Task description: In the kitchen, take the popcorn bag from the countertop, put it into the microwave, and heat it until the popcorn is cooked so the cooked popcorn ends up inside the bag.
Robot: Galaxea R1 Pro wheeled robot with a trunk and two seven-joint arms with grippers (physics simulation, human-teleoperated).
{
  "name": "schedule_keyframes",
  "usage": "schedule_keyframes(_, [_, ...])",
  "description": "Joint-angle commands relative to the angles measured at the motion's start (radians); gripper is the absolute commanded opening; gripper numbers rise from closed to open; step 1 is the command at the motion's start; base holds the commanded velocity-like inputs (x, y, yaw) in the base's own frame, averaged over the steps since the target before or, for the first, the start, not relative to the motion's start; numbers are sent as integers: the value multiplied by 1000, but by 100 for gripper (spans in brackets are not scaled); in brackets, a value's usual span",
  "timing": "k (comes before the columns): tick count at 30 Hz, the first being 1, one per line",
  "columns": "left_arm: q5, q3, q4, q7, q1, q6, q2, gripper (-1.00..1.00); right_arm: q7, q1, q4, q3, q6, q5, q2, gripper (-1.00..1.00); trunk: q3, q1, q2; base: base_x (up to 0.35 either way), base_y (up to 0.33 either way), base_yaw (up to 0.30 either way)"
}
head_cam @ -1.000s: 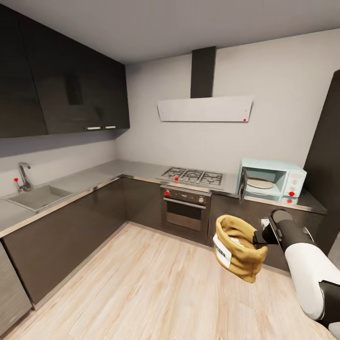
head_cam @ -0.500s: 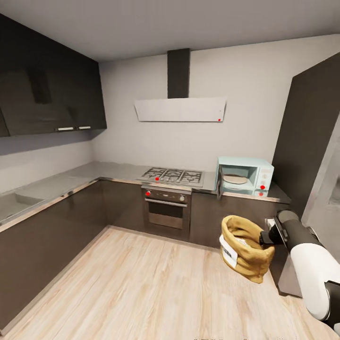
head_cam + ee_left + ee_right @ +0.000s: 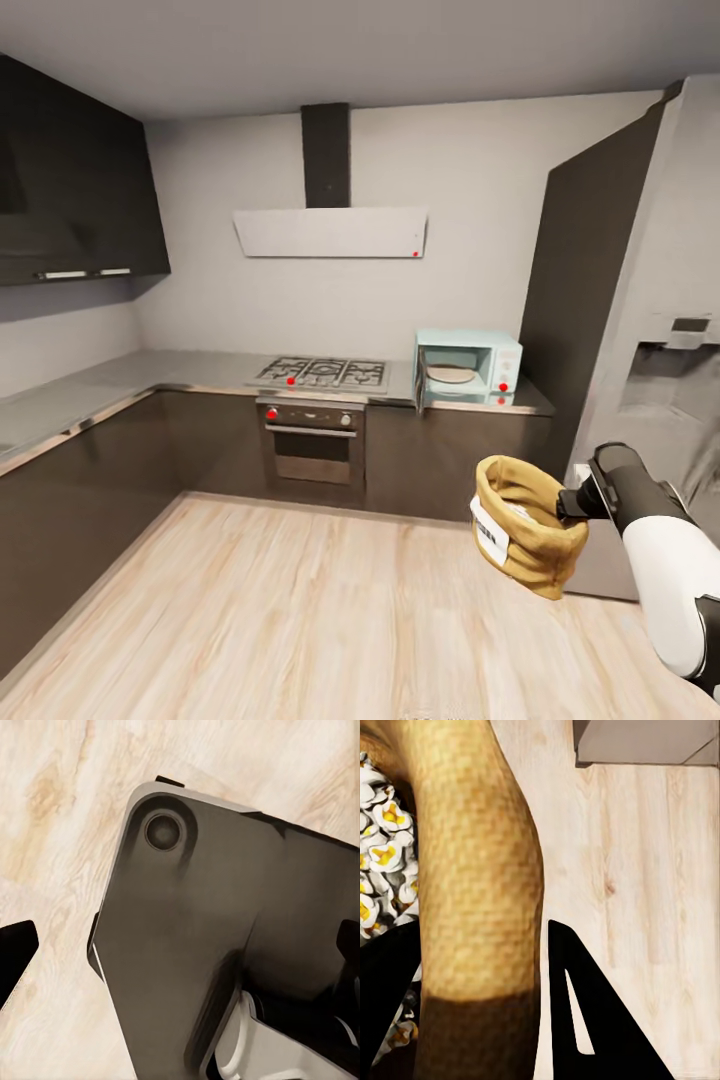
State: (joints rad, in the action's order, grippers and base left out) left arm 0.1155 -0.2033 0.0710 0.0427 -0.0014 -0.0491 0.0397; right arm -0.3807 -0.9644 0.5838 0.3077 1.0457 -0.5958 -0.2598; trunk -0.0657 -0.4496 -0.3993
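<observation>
In the head view my right gripper (image 3: 572, 503) is shut on the rim of the tan popcorn bag (image 3: 525, 528), held in the air above the wood floor at the lower right. The right wrist view has the bag's rolled rim (image 3: 480, 870) pinched between the black fingers (image 3: 585, 1020), with whitish-yellow popcorn (image 3: 379, 855) inside. The mint-blue microwave (image 3: 468, 368) stands on the far countertop (image 3: 170, 372), its door swung open. My left gripper (image 3: 180, 945) hangs over my dark base, fingers far apart.
A gas hob (image 3: 325, 373) with an oven (image 3: 313, 440) under it sits left of the microwave. A tall steel fridge (image 3: 660, 380) and a dark panel (image 3: 570, 300) stand at the right. Dark cabinets line the left wall. Wood floor (image 3: 300, 600) lies between.
The whole view has swung to the right: sink and left cabinets slid out, the fridge came in. The bag stays held in my right gripper.
</observation>
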Motion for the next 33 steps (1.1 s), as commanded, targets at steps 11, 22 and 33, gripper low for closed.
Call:
schedule_keyframes(11, [12,2,-2,6,0,-3,0,100,-13,0,1,2,-21,-8,16,-100,0,0,-1,0,0,-292])
schedule_keyframes(22, [18,-1,-2,14,0,-5,0,100,-13,0,20,2,-5,-8,66,-100,0,0,-1,0,0,-292])
schedule_keyframes(33, [23,-2,-2,14,0,-5,0,100,-16,0,21,-7,-19,-23,175,-100,0,0,-1,0,0,-172])
